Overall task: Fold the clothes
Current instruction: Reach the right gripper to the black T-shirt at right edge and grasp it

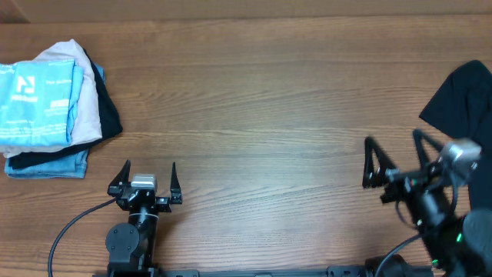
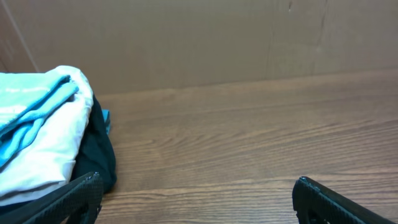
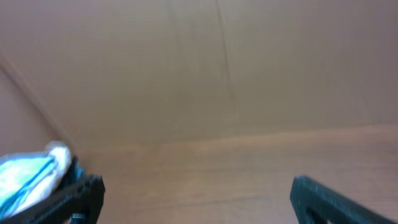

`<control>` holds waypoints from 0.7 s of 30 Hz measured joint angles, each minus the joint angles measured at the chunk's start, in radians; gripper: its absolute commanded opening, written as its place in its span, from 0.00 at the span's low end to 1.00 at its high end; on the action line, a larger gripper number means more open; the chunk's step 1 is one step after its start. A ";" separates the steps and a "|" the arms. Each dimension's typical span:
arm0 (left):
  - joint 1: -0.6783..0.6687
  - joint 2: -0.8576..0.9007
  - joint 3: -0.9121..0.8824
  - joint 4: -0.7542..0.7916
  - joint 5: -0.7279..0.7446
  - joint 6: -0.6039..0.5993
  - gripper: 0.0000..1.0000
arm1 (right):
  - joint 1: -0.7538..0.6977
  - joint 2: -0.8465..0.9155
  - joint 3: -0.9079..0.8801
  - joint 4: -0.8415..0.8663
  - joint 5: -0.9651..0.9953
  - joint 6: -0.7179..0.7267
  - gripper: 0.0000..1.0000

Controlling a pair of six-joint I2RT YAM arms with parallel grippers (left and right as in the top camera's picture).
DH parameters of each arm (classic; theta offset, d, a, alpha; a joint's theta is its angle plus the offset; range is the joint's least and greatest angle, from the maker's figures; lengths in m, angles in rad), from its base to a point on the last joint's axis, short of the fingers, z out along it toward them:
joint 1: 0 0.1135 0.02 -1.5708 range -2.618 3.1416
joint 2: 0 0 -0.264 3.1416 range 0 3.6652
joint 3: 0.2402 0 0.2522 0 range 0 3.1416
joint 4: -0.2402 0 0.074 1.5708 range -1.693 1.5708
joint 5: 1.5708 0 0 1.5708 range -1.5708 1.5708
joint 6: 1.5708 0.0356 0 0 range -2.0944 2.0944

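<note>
While left gripper (image 1: 151, 165) gapes (empty), clothes (image 1: 465, 100) lie apart

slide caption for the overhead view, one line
Left claw and right claw open over the table, black T-shirt at right edge, folded garments stacked far left.

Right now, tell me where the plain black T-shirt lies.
Overhead view: the plain black soft-fabric T-shirt lies at the picture's right edge, partly cut off, just beyond the right pincer.
</note>
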 measured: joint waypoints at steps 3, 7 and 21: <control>0.000 -0.001 0.000 0.001 0.000 0.000 1.00 | 0.000 0.261 0.316 -0.228 0.055 -0.055 1.00; 0.000 -0.002 0.000 0.001 0.000 0.000 1.00 | -0.079 0.635 0.711 -0.503 0.168 -0.097 1.00; 0.000 -0.002 0.000 0.000 0.000 0.000 1.00 | -0.640 1.471 0.908 -0.377 0.069 -0.091 0.25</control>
